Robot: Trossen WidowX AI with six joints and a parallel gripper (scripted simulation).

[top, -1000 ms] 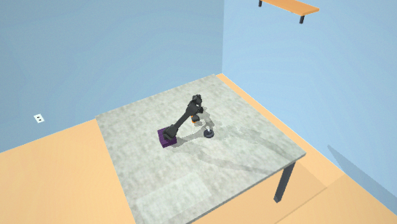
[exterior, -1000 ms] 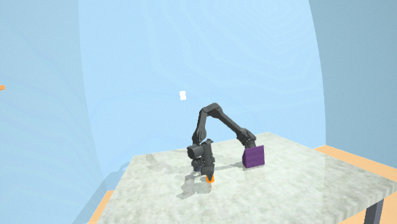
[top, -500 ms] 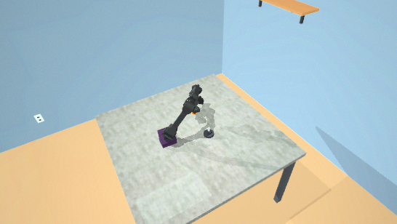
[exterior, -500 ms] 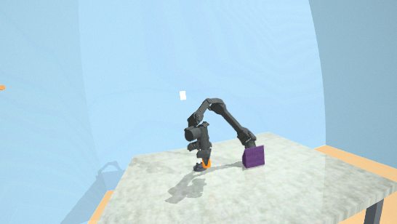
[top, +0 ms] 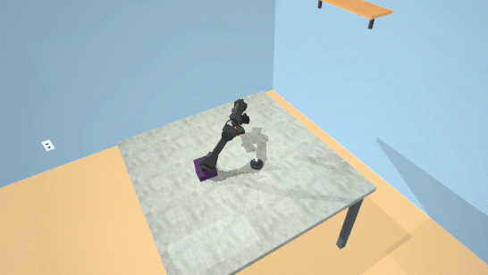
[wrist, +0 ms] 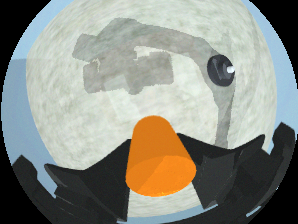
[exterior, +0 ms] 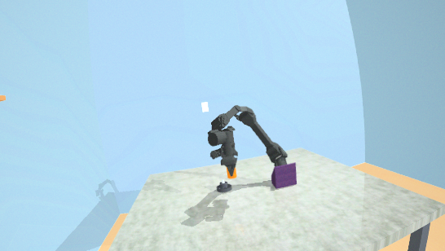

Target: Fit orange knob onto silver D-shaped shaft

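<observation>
The orange knob [exterior: 231, 173] [wrist: 161, 172] is held in the air between the fingers of my gripper [exterior: 231, 168] [wrist: 159, 155], which is shut on it. In the top view the arm hides most of the knob. Its hole is not visible in any view. The round dark pedestal [top: 256, 165] [exterior: 224, 188] [wrist: 216, 72] stands on the table, with the small silver shaft [exterior: 223, 182] [wrist: 230, 69] on it. The knob is above the pedestal's height and off to its side, not over the shaft; in the wrist view the pedestal is at the upper right. The shaft's flat side cannot be made out.
The arm's purple base block [top: 199, 170] [exterior: 285, 175] stands on the grey table [top: 179, 214] [exterior: 326, 212]. The arm's shadow falls around the pedestal. An orange shelf [top: 357, 6] is on the wall, far from the arm.
</observation>
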